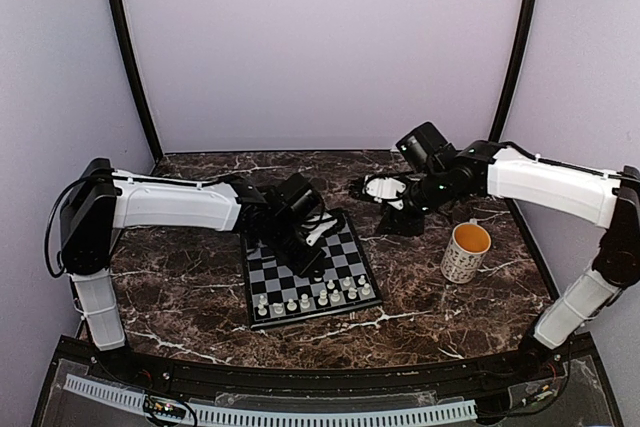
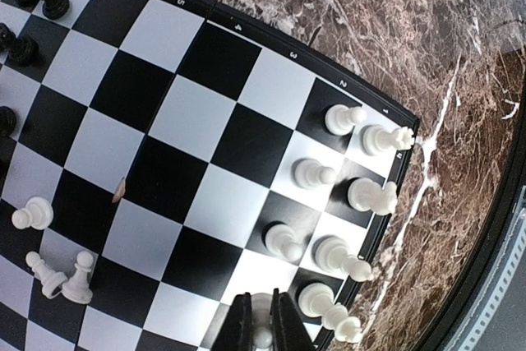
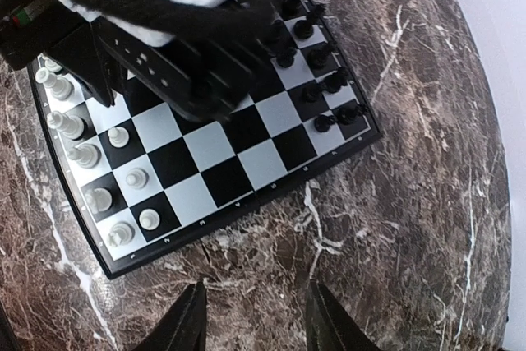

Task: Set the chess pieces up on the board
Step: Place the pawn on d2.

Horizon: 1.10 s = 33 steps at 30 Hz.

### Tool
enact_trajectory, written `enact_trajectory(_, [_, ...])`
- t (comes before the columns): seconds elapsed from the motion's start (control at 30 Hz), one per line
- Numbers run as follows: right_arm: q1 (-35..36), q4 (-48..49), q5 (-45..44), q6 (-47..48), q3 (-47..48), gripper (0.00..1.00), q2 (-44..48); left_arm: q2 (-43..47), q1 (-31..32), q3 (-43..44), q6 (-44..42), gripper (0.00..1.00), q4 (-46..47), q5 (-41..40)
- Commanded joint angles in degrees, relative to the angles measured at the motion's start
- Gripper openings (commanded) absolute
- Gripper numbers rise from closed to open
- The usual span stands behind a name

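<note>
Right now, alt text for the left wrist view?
The left pincer is shut on a small white piece at bottom centre, over the board. White pieces stand in two rows at right, black pieces sit at upper left, and three loose white pieces sit lower left.

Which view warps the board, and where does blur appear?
Left wrist: fisheye bows the board edge; the white piece in the left end effector is soft. Right wrist: the near left arm blurs. Top: edges straight, image soft overall.
</note>
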<state>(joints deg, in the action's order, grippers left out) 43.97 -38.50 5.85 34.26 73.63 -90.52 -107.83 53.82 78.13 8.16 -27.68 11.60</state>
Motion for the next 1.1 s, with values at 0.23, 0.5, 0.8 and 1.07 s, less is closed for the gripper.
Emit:
enact_trajectory(0.23, [-8.7,5.9,6.1,-0.3,-7.7,0.43,8.0,0.3,0.3,-1.6,1.1,0.06,2.2,0.3])
enact_trajectory(0.5, [-9.3,6.8,6.2,-0.9,-7.6,0.43,7.2,-1.1,0.3,-1.3,1.0,0.06,0.9,1.4])
enact_trajectory(0.8, [-9.4,6.7,6.4,-1.0,-6.8,0.43,6.2,-2.9,0.3,-0.7,0.6,0.07,-0.2,3.1])
enact_trajectory(1.07, [-9.3,6.5,6.1,-1.0,-6.7,0.43,6.0,-3.7,0.3,-0.4,0.3,0.06,-1.0,2.6])
